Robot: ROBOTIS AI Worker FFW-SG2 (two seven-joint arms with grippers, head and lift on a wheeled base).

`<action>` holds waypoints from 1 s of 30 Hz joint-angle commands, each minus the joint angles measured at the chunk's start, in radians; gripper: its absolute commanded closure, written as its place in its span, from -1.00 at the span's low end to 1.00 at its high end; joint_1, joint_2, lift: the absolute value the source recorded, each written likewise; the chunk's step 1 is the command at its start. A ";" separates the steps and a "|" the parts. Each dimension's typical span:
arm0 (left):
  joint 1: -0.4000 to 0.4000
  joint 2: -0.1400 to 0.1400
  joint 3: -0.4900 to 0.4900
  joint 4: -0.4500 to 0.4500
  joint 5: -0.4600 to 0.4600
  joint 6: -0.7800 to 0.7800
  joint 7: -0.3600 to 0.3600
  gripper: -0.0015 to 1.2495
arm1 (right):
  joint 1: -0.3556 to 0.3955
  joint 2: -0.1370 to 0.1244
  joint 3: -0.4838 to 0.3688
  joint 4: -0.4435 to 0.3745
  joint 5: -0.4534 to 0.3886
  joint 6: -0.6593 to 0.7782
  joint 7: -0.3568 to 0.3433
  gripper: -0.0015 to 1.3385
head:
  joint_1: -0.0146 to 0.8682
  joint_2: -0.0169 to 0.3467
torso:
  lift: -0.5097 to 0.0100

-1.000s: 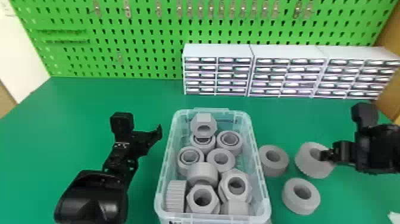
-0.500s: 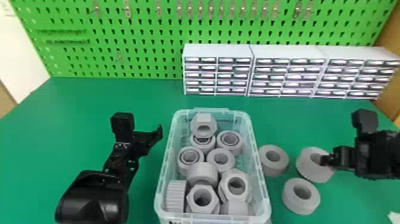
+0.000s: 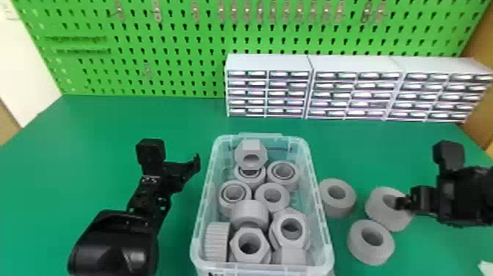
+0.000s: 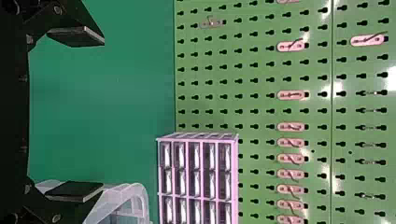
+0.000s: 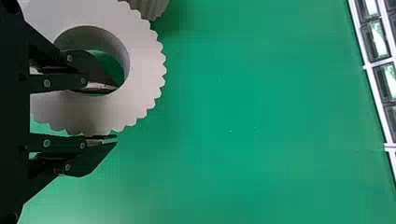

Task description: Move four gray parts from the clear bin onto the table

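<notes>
Left gripper [image 3: 179, 168]: jaws open, over the table [image 3: 110, 128] beside the clear bin [image 3: 324, 235]; right gripper [image 3: 401, 203]: jaws closed on the wall of a toothed gray part [image 3: 378, 209], one finger inside its bore; two other gray parts [image 3: 335, 210] lie on the table beside the bin; more sit inside it.

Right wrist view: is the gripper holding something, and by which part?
The right gripper holds a gray ring by its wall, one finger in the hole, one outside.
</notes>
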 commanded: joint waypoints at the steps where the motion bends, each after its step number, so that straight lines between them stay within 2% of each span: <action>1: -0.001 0.000 -0.001 0.000 0.001 0.000 0.001 -0.71 | 0.000 0.000 0.003 0.010 0.000 -0.004 0.000 0.50 | 0.60 -0.51 | 0.76; 24: -0.001 0.000 0.001 0.000 0.002 0.000 0.001 -0.71 | 0.007 -0.002 0.012 0.047 0.002 -0.013 0.000 0.50 | 0.60 -0.51 | 0.76; 27: -0.001 0.000 0.002 0.000 0.002 0.000 0.000 -0.71 | 0.005 -0.002 0.012 0.050 0.002 -0.013 0.000 0.37 | 0.60 -0.51 | 0.76; 30: -0.001 0.000 0.001 0.000 0.002 0.000 0.000 -0.71 | 0.005 -0.002 0.013 0.050 0.002 -0.015 0.000 0.37 | 0.60 -0.51 | 0.76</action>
